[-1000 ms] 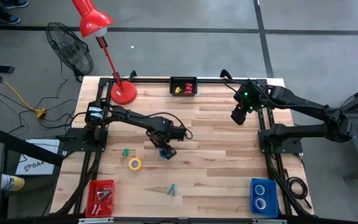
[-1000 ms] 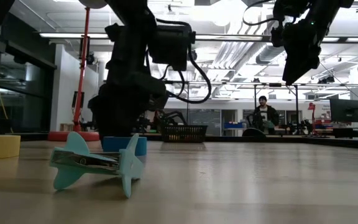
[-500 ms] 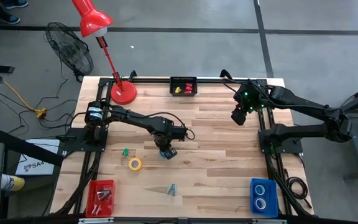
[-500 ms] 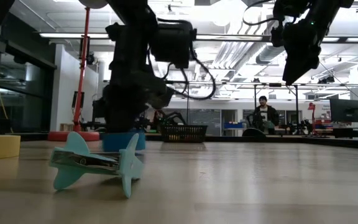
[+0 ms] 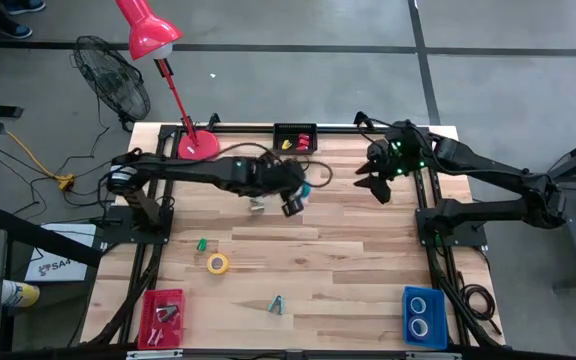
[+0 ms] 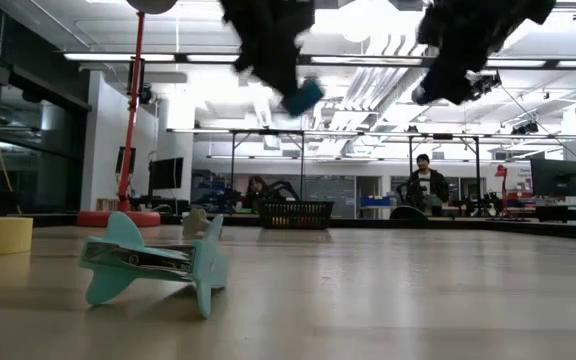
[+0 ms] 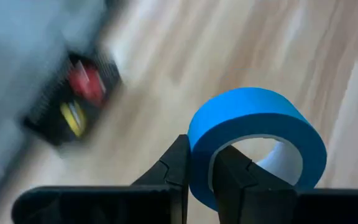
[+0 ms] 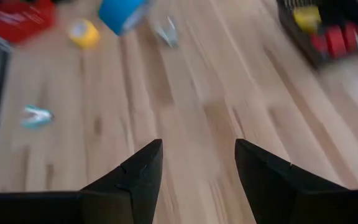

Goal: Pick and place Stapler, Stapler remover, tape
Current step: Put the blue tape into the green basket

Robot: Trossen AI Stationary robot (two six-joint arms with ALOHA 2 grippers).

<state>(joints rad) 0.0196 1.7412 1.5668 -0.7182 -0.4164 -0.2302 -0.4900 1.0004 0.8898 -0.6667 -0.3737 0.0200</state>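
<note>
Left gripper (image 7: 202, 167) pinching blue tape roll (image 7: 257, 134) by its wall (lifted off the table (image 5: 368, 270)); right gripper (image 8: 197, 165) spread, aloft.

Wooden table (image 5: 368, 260) is showing pale planks with darker brown streaks. Tape roll (image 7: 253, 134) in the dark left gripper (image 7: 201, 168) is showing bright blue outside, whitish inside. A second tape roll (image 5: 217, 264) is lying yellow on the planks. Stapler remover (image 6: 153, 262) is showing teal. Lamp (image 5: 153, 35) is glowing red, base included. One bin (image 5: 162, 318) is showing red, another bin (image 5: 425, 317) blue, and the basket (image 5: 295, 138) black with red and yellow contents.
</note>
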